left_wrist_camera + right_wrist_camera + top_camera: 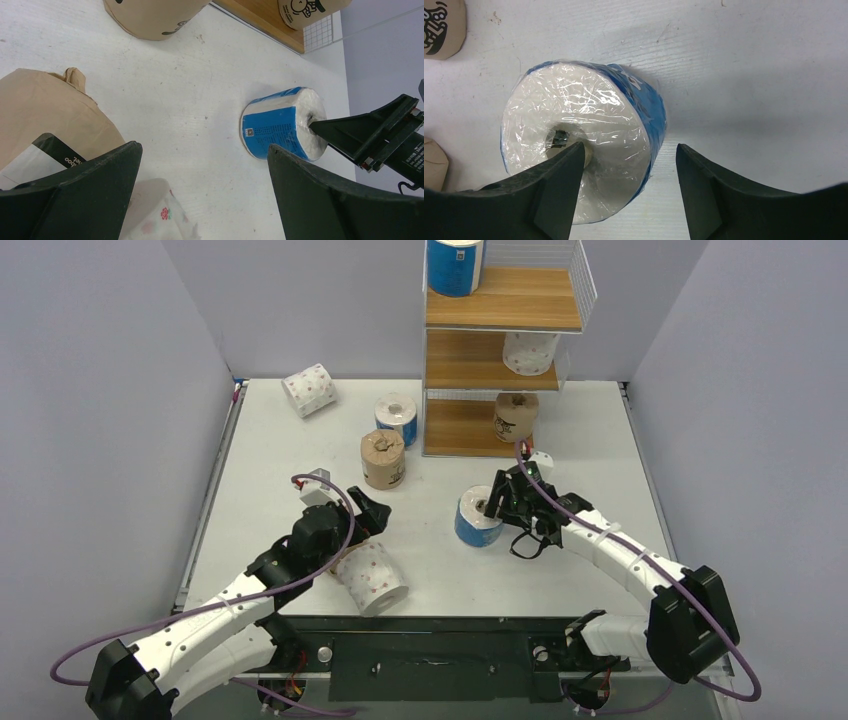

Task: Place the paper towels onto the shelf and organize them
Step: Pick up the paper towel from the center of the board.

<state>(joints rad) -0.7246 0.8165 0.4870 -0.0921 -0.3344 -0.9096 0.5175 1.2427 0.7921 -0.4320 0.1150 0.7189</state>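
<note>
Blue roll at worktop centre; we see right gripper spread, one finger in its core. Left gripper spread too

White tabletop, scuffed, fine scratches. Grey left wall, right wall, far wall around it. Black mounting plate along near edge.

White table, pale lilac walls — soft, even light

Nine paper towels, one shelf
</note>
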